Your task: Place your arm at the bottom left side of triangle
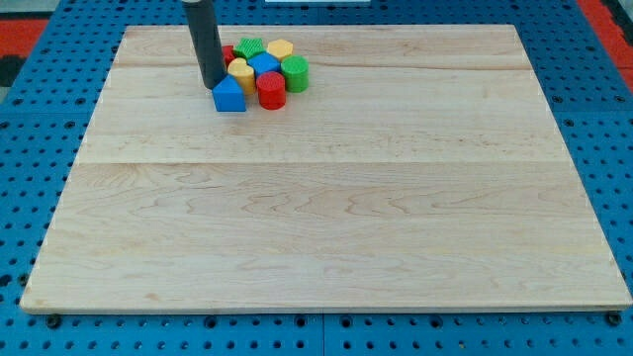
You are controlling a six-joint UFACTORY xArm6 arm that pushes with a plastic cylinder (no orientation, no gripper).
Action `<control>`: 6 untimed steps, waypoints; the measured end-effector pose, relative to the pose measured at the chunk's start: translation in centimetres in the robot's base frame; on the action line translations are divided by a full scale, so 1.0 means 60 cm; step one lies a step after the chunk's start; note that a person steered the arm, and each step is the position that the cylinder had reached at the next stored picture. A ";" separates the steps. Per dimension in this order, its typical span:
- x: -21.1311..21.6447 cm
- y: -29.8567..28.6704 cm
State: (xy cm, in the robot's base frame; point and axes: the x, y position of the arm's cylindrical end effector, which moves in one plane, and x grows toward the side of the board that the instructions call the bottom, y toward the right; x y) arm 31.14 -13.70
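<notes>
A blue triangle-like block (229, 95) lies at the lower left of a tight cluster of blocks near the top of the wooden board (326, 227). My tip (212, 85) stands just at the triangle's upper left, touching or nearly touching it. The rod rises out of the view's top. The cluster also holds a yellow block (240, 72), a blue block (263, 64), a red cylinder (271, 90), a green cylinder (295, 73), a green block (250, 47), a yellow block (280, 47) and a red block (227, 53) partly hidden behind the rod.
The board lies on a blue perforated table (40, 119). A red area shows at the view's top corners (20, 25).
</notes>
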 end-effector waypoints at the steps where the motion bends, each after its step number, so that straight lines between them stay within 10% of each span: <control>1: 0.014 -0.093; 6: 0.083 0.008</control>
